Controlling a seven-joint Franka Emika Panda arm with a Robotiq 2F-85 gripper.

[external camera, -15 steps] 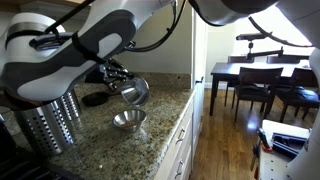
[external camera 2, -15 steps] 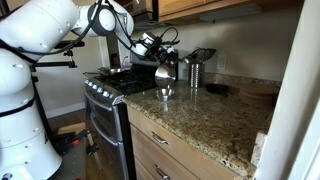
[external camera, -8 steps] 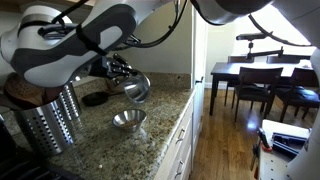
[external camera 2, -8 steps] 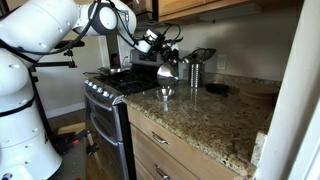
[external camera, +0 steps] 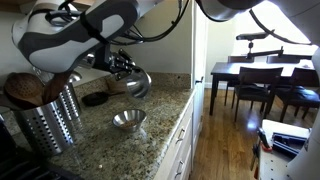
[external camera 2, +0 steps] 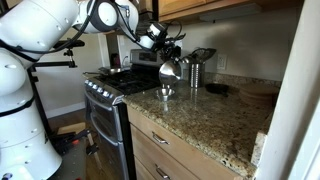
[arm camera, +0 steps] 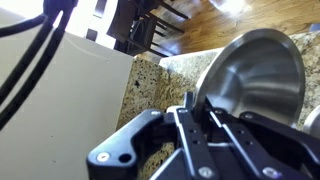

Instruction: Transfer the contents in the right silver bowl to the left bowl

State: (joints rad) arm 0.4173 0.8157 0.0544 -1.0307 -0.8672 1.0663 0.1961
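Since a second earlier, the arm (external camera: 75, 35) had moved only a little and taken its load along — the tilted bowl, which had hung close over its twin, still hung there over the granite counter (external camera: 165, 125). Below the gripper (external camera: 124, 70) and a little forward of it, the left bowl (external camera: 128, 120) sat upright on that counter, well clear of the tool. The right silver bowl (external camera: 138, 83) hung from the gripper, tipped steeply onto its side, its thin rim pinched between jaws drawn nearly together. In the wrist view its shiny inside faced the camera just ahead of the fingers, and nothing could be seen lying in it; what lay in the left bowl was too small to tell.

By my judgement the pour was over, or all but over, and the step in hand was the withdrawal. The next move called for righting the held bowl and carrying it sideways — away from the left bowl — down to a bare patch of counter, flat before release, lest it drop or roll.
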